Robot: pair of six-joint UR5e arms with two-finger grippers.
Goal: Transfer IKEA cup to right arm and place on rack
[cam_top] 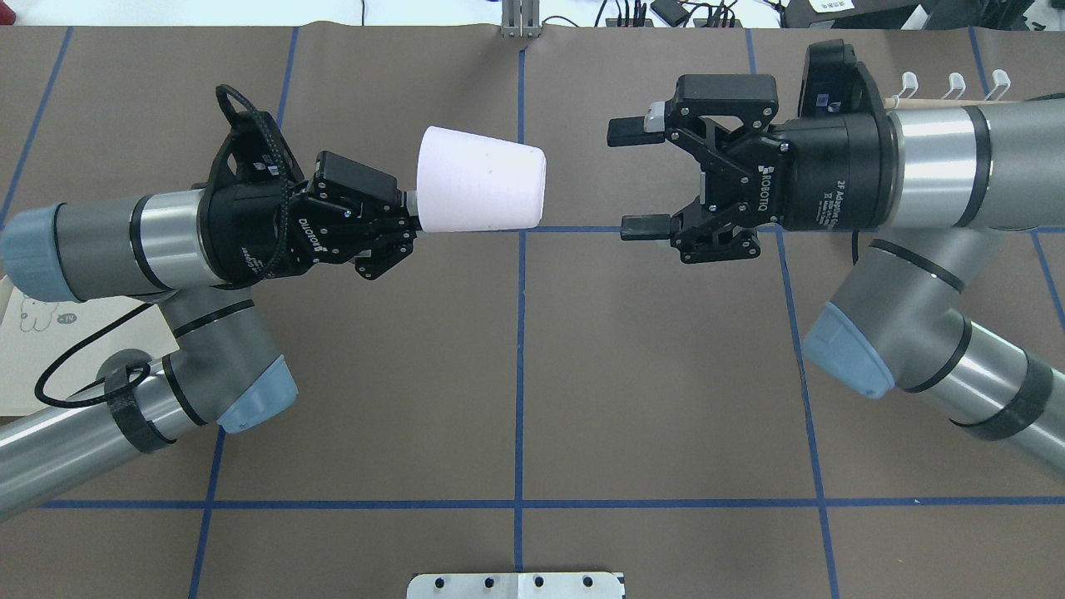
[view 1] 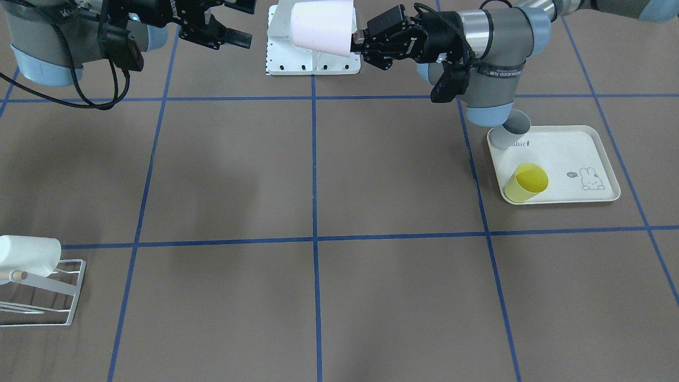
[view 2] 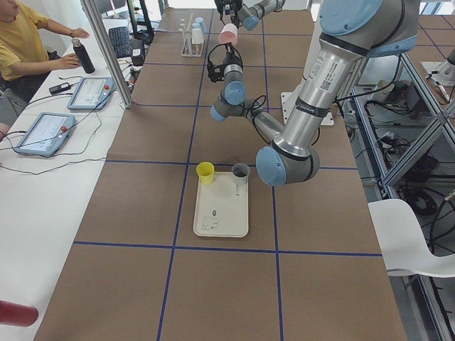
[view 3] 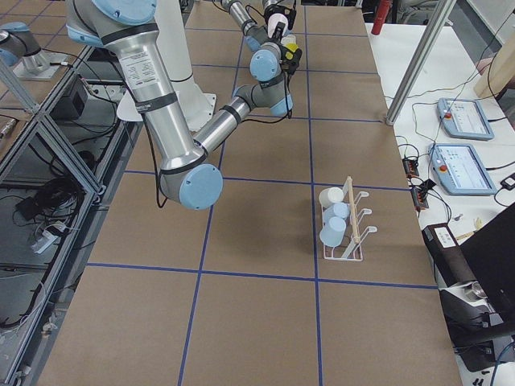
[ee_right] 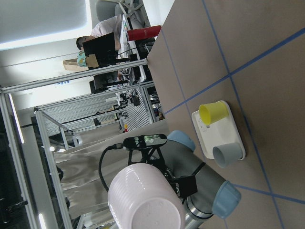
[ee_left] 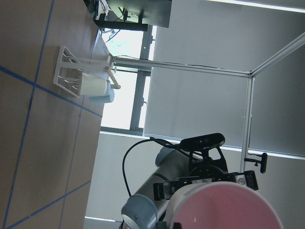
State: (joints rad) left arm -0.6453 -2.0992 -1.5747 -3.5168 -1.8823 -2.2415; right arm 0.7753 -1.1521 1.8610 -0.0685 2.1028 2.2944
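The left pincer [cam_top: 409,218] is clamped on the rim of the pale pink cup [cam_top: 481,190] and holds it in the air above the middle of the surface [cam_top: 516,374], close in front of the robot. The cup lies on its side, with its wide mouth at the left pincer and its narrower base pointing across at the other arm. Just beyond that base, with a clear gap between them, the right pincer [cam_top: 634,179] faces the cup with its fingers spread wide and nothing between them. It looks roughly level with the cup.

This looks like the hand-over step, with the receiving grasp not yet made. The next move probably calls for the right arm to come forward until its fingers straddle the cup's body, then close. The left pincer should let go only once that grip is firm. The spread looks only a little wider than the base, so the alignment has to be good.

Further out, off to the robot's left, the cream tray [view 1: 583,143] carries a yellow cup [view 1: 526,183] and a grey cup [view 1: 512,130]. Farthest away, near the surface's edge on the robot's right, stands the rack [view 3: 351,219] (already carrying other cups), where the pink cup is to go.
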